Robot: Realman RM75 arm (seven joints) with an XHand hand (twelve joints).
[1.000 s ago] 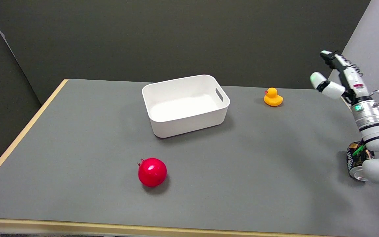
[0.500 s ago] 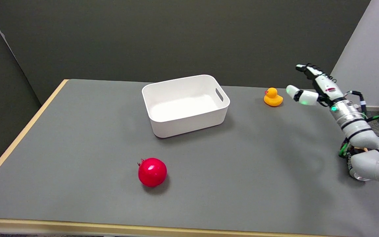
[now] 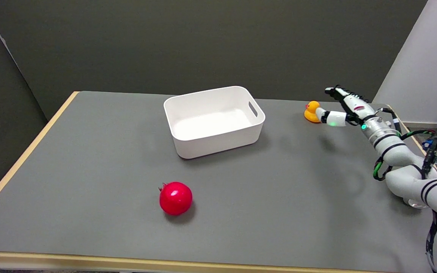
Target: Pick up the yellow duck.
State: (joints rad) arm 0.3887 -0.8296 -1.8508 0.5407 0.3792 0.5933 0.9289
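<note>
White arm with black bands, green light, looped cables; black-and-white hand.

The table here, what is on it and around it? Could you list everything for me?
Table: one, grey top with a pale wood edge, fills most of the view.
Bin: one, white, empty, far middle of the table.
Pomegranate: one, red, near side, in front of the bin.
Yellow duck: one, far right, partly behind the hand.
Walls: dark behind, light grey at the right.
Right arm: one, white, reaching in from the lower right.
Right hand: one, black and white, fingers apart, right beside the duck.
</note>
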